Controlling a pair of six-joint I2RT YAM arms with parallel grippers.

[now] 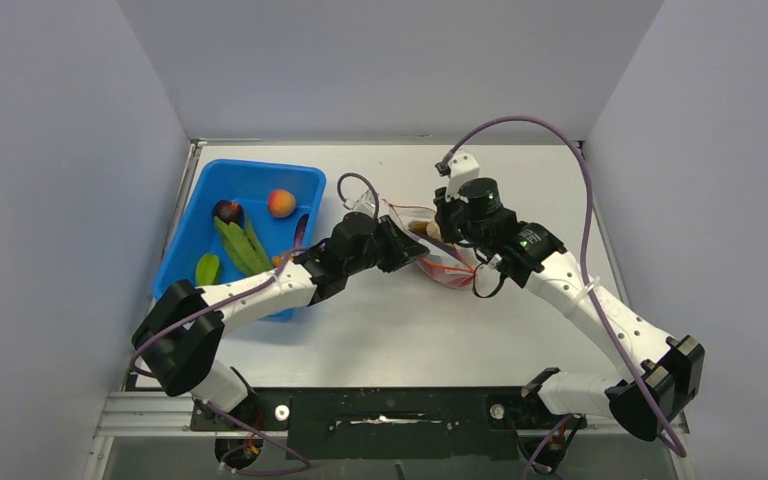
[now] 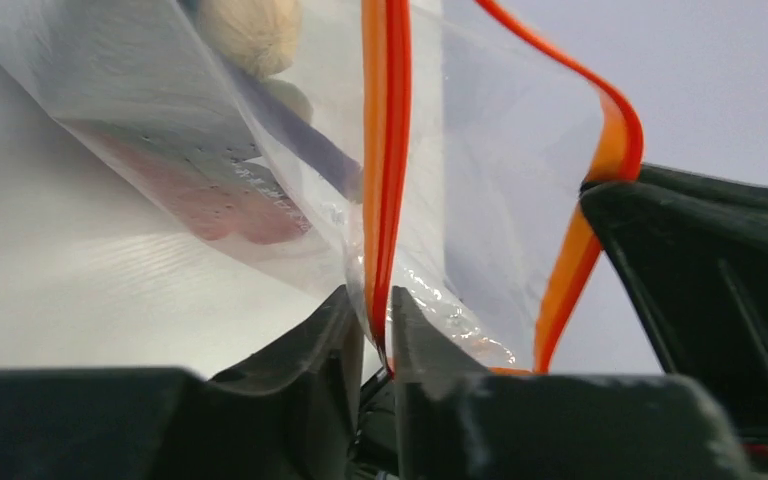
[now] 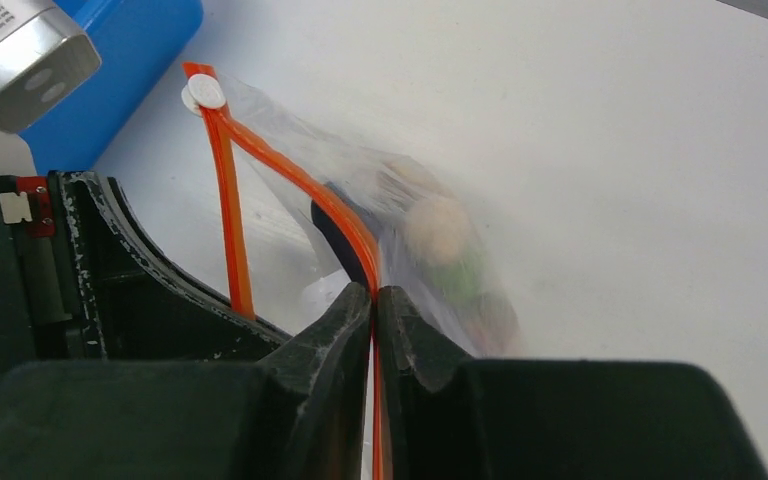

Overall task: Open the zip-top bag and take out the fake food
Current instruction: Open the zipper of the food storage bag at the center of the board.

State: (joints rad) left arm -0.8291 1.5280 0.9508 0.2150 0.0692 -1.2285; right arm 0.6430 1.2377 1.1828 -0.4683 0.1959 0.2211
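As far as writing goes: there's tiny print on the silver camera block [image 3: 20,55], way too small to read.
Blue bin [image 1: 185,250]: holds a peach [image 1: 281,203], long green pods [image 1: 240,245] and a dark round piece [image 1: 227,211].
Zip-top bag [image 1: 447,268]: middle of the table [image 1: 380,330], just right of the bin, between both grippers, mouth parted, fake food [image 3: 438,228] inside.
Left gripper [image 2: 378,320]: fingers closing on one orange zipper strip [image 2: 385,150].
Right gripper [image 3: 374,300]: clamped on the other strip.
Hard to see: the food's just beige, green and reddish blurs through the plastic, and from above the arms cover most of the bag.

Pale grey walls [image 1: 390,60], white tabletop [image 1: 400,330] — even light
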